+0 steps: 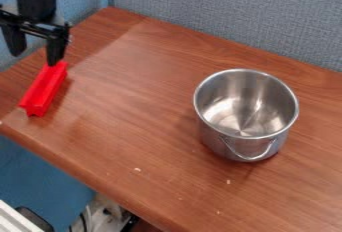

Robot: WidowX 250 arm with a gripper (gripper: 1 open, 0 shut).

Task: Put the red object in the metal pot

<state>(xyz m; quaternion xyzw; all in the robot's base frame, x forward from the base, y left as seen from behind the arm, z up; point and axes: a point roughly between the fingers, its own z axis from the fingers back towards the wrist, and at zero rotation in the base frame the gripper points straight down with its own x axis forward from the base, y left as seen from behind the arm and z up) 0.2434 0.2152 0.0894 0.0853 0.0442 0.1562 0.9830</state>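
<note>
Camera view: gripper hangs open above the red object, not touching it; the metal pot stands well apart, empty.

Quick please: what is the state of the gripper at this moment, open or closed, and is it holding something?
Gripper: open, holding nothing; it hangs above the far end of the red object, which lies on the table.

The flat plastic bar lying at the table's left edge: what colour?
Bright red bar, seen in the single camera view.
</note>
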